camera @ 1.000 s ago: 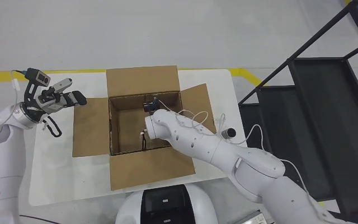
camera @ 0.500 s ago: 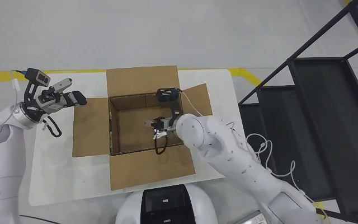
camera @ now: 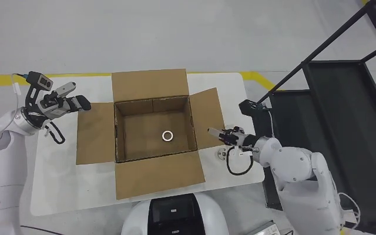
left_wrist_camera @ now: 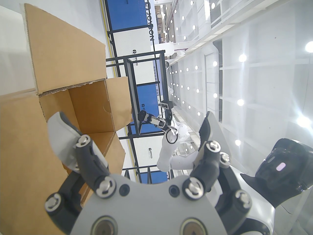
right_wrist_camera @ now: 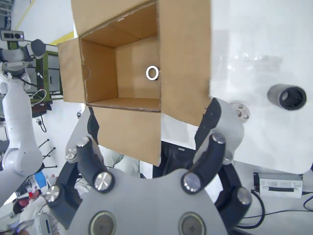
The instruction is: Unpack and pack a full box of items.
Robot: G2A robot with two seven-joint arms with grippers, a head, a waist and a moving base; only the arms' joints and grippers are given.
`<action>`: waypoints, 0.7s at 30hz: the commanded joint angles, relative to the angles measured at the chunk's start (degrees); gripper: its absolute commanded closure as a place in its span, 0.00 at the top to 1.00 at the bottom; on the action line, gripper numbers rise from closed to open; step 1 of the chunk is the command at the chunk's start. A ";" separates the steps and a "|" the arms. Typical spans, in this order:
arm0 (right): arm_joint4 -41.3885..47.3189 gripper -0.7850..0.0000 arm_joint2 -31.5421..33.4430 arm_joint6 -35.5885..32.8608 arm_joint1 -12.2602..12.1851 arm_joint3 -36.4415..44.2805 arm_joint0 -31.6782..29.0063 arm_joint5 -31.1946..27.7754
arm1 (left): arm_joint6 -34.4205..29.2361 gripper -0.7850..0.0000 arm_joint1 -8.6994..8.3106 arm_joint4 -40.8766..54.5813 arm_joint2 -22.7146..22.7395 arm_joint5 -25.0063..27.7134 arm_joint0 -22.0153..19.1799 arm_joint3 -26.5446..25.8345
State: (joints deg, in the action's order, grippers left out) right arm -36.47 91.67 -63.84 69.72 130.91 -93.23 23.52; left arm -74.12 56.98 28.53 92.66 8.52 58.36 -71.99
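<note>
An open cardboard box (camera: 153, 85) stands in the middle of the white table with all flaps folded out. A small silver ring (camera: 168, 136) lies flat on its floor, also seen as the ring (right_wrist_camera: 152, 72) in the box (right_wrist_camera: 181, 50). My right gripper (camera: 212, 133) hovers open over the box's right flap, nothing between its fingers (right_wrist_camera: 214, 108). Beside it on the table lie a small white disc (camera: 222, 154) and a grey cylinder (right_wrist_camera: 287, 96). My left gripper (camera: 76, 104) is open and holds nothing, raised off the left of the box (left_wrist_camera: 61, 57).
A black metal stair frame (camera: 329, 88) stands close to the table's right edge. Bare table (camera: 59, 176) lies left and front of the box. A yellow floor line (camera: 258, 76) runs behind the table.
My right arm has pulled out of the box and swung right, past the right flap. The ring on the box floor is now uncovered. The left arm has not moved.
</note>
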 commanded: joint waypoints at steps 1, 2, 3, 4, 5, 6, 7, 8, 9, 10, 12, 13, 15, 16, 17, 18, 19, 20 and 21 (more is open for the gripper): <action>0.93 1.00 2.26 -0.25 -0.14 -0.62 -1.70 0.46 | 0.00 1.00 0.00 0.00 0.00 0.00 0.00 0.00; 1.47 1.00 3.28 -0.41 -0.20 -1.09 -2.51 0.89 | 0.00 1.00 0.00 0.00 0.00 0.00 0.00 0.00; 1.56 1.00 4.24 -0.85 -0.31 -1.74 -3.37 0.92 | 0.00 1.00 0.00 0.00 0.00 0.00 0.00 0.00; 1.60 1.00 5.12 -1.02 -0.40 -2.43 -4.12 0.96 | 0.00 1.00 0.00 0.00 0.00 0.00 0.00 0.00; 1.73 1.00 5.87 -1.04 -0.47 -3.32 -4.78 1.36 | 0.00 1.00 0.00 0.00 0.00 0.00 0.00 0.00; 2.02 1.00 6.41 -1.05 -0.51 -4.22 -5.21 1.78 | 0.00 1.00 0.00 0.00 0.00 0.00 0.00 0.00; 2.21 1.00 6.79 -0.96 -0.56 -5.21 -5.47 2.15 | 0.00 1.00 0.00 0.00 0.00 0.00 0.00 0.00; 1.99 1.00 6.96 -0.83 -0.62 -6.23 -5.64 2.47 | 0.00 1.00 0.00 0.00 0.00 0.00 0.00 0.00; 1.83 1.00 6.96 -0.69 -0.66 -7.31 -5.68 3.02 | 0.00 1.00 0.00 0.00 0.00 0.00 0.00 0.00; 1.52 1.00 6.85 -0.48 -0.70 -8.46 -5.53 3.67 | 0.00 1.00 0.00 0.00 0.00 0.00 0.00 0.00; 0.28 1.00 6.19 -0.41 -0.85 -10.83 -4.80 4.05 | 0.00 1.00 0.00 0.00 0.00 0.00 0.00 0.00; -0.38 1.00 5.85 -0.66 -0.94 -12.28 -4.25 4.07 | 0.00 1.00 0.00 0.00 0.00 0.00 0.00 0.00; -3.36 1.00 4.68 -1.99 -1.28 -14.73 -3.09 3.17 | 0.00 1.00 0.00 0.00 0.00 0.00 0.00 0.00; -4.73 1.00 3.94 -2.82 -1.43 -15.85 -2.52 2.66 | 0.00 1.00 0.00 0.00 0.00 0.00 0.00 0.00; -6.22 1.00 3.10 -3.53 -1.57 -16.85 -2.01 2.28 | 0.00 1.00 0.00 0.00 0.00 0.00 0.00 0.00; -7.68 1.00 2.07 -4.17 -1.68 -17.69 -1.60 1.91 | 0.00 1.00 0.00 0.00 0.00 0.00 0.00 0.00; -8.45 1.00 1.09 -4.64 -1.71 -18.44 -1.15 1.89 | 0.00 1.00 0.00 0.00 0.00 0.00 0.00 0.00; -9.00 1.00 0.14 -4.80 -1.71 -19.28 -0.69 2.14 | 0.00 1.00 0.00 0.00 0.00 0.00 0.00 0.00; -10.02 1.00 -0.96 -4.82 -1.72 -20.23 -0.24 2.47 | 0.00 1.00 0.00 0.00 0.00 0.00 0.00 0.00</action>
State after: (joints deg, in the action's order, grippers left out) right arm -45.72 91.73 -68.67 67.99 111.57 -93.89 25.62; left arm -74.12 56.98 28.53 92.66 8.52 58.36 -71.99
